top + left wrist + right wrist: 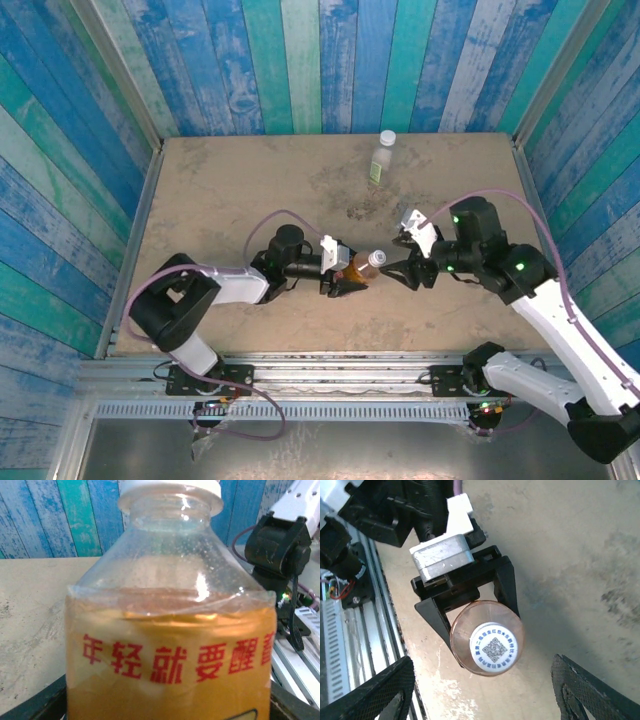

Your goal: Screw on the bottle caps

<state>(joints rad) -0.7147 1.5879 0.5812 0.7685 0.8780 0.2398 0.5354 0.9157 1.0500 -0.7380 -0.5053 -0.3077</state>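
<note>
The left gripper (343,273) is clamping the amber bottle (357,268) while the right gripper (480,692) is gaping wide off its cap (493,647), probably mid-tightening and needing a centred pinch and twist next.

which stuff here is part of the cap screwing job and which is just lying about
Job: amber bottle, QR cap on it, green-label bottle, far cap on it, left gripper, right gripper.
Just there: purple cable, plank walls, metal rail.
</note>
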